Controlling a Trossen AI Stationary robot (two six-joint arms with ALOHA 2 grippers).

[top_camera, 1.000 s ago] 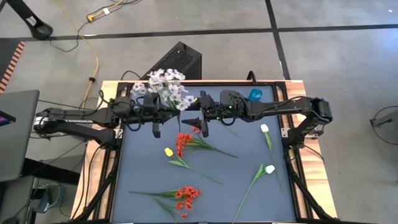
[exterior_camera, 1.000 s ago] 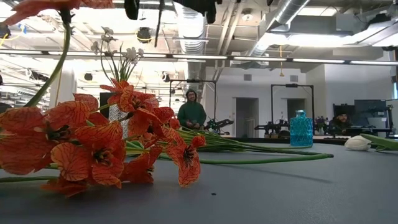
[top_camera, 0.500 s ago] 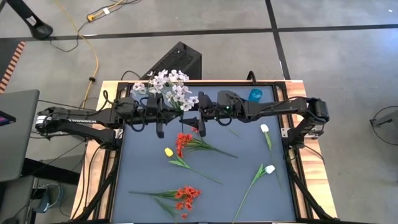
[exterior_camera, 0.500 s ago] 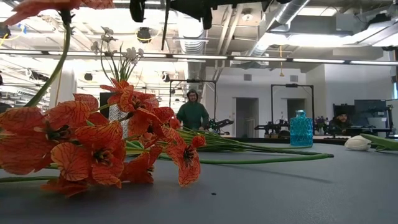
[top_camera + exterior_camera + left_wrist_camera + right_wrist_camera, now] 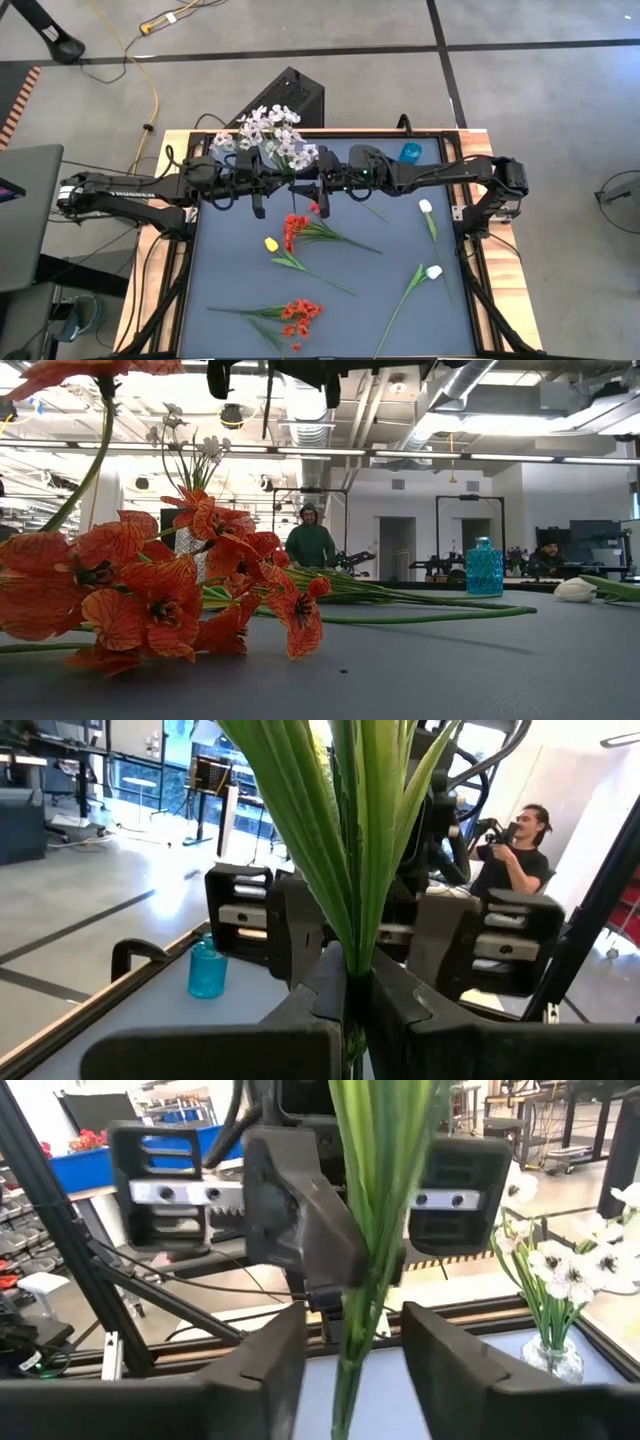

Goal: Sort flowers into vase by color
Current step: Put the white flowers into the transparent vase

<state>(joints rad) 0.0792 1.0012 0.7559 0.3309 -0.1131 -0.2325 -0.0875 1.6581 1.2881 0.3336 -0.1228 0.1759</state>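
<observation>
Above the table's far edge, both arms meet at mid-span: left gripper (image 5: 272,187) is clamped tight on a lilac-white sprig (image 5: 272,135) by the stem, fingers (image 5: 330,975) pinched flat around the green. Right gripper (image 5: 318,190) faces it, jaws spread wide with the stem between them, not touching it in the right wrist view. Looks like a handover in progress, or the right arm is just steadying.

A clear vase (image 5: 555,1358) with white blooms sits at the far left of the table; a small blue bottle (image 5: 411,152) at the far right. Still lying on the grey table (image 5: 230,270): a red cluster (image 5: 293,229) mid-table, a second red cluster (image 5: 300,318) near the front, a yellow tulip (image 5: 270,244), and two white tulips (image 5: 430,238) on the right.

To do it well:
- close the right jaws on bare stem, below the leaves, before the left lets go
- release slowly; the stem is thin and will twist
- keep the blooms upright and clear of the vase's flowers
</observation>
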